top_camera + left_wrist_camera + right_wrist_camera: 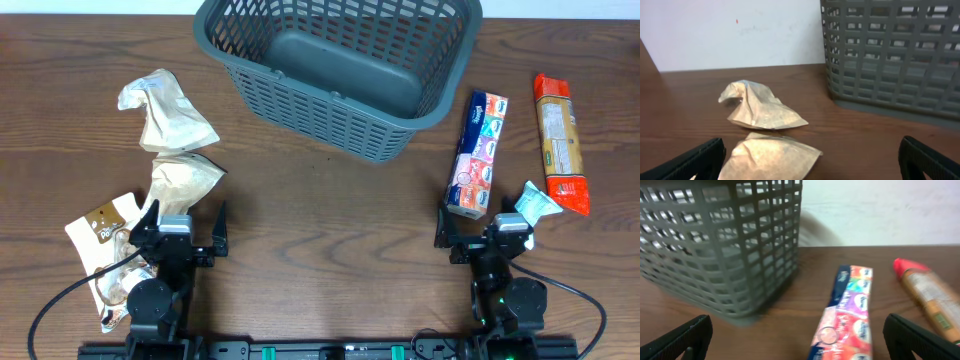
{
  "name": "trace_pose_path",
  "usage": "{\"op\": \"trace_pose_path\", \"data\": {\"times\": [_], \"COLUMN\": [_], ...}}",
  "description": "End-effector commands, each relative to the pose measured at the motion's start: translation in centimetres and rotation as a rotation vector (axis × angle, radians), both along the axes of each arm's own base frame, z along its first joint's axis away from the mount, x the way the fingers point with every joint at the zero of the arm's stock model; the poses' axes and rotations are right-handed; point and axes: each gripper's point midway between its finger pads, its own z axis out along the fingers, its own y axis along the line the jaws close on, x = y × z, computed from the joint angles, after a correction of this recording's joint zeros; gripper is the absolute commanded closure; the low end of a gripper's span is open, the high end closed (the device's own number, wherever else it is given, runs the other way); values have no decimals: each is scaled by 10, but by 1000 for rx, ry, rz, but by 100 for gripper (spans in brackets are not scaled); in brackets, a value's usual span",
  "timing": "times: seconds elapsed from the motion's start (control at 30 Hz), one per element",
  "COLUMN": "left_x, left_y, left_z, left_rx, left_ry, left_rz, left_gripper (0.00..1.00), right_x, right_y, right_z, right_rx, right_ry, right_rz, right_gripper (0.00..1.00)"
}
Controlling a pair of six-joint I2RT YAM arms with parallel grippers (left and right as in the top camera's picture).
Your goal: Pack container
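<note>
Overhead shows the grey basket (320, 115) standing upright at the far middle of the surface (320, 220). The left tool (186, 218) and right tool (487, 224) sit near the front edge, each with fingers spread wide apart and gripping nothing. Crumpled pouches (165, 110) lie beside the left one.

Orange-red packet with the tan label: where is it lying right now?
In the overhead view the orange-red packet lies near the table's right edge, beside the multicoloured box, right of the container.
</note>
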Motion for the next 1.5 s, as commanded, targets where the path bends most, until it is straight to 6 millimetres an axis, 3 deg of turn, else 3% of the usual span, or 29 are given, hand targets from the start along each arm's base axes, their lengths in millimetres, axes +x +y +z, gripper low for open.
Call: {"op": "trace_pose_path", "data": {"times": [0.0,0.1,0.27,0.53,0.77,0.9,1.03,1.13,1.27,1.3,1.4,1.43,1.47], "left_x": [-3,-9,-7,39,77,86,82,79,81,83,93,98,100], "left_y": [-5,-4,-4,-9,-22,-39,-47,-46,-41,-41,-40,-37,-34], "left_z": [8,41,102,187,237,267,270,262,257,258,258,256,255], "left_rx": [-115,-116,-102,-92,-30,-29,-46,-10,8,8,11,10,7], "left_ry": [14,26,108,236,371,411,460,491,508,503,490,494,498], "left_rz": [-13,-13,-6,-6,-70,-171,-215,-223,-201,-200,-188,-166,-150], "left_gripper": [2,1,2,1,1,1,1,1,0,5,23,43,47], "right_x": [-3,-8,-14,10,47,69,82,91,102,104,109,111,112], "right_y": [18,19,14,31,42,44,40,31,25,25,24,24,24], "right_z": [8,34,97,158,186,223,253,258,249,246,242,242,243], "right_rx": [147,170,143,-7,-30,-59,-63,-69,-43,-41,-22,-16,-16], "right_ry": [7,-15,-31,221,461,408,338,336,367,376,392,391,386], "right_rz": [98,109,91,217,312,333,311,271,240,240,232,230,230], "right_gripper": [1,1,1,1,1,1,2,15,74,83,97,98,97]}}
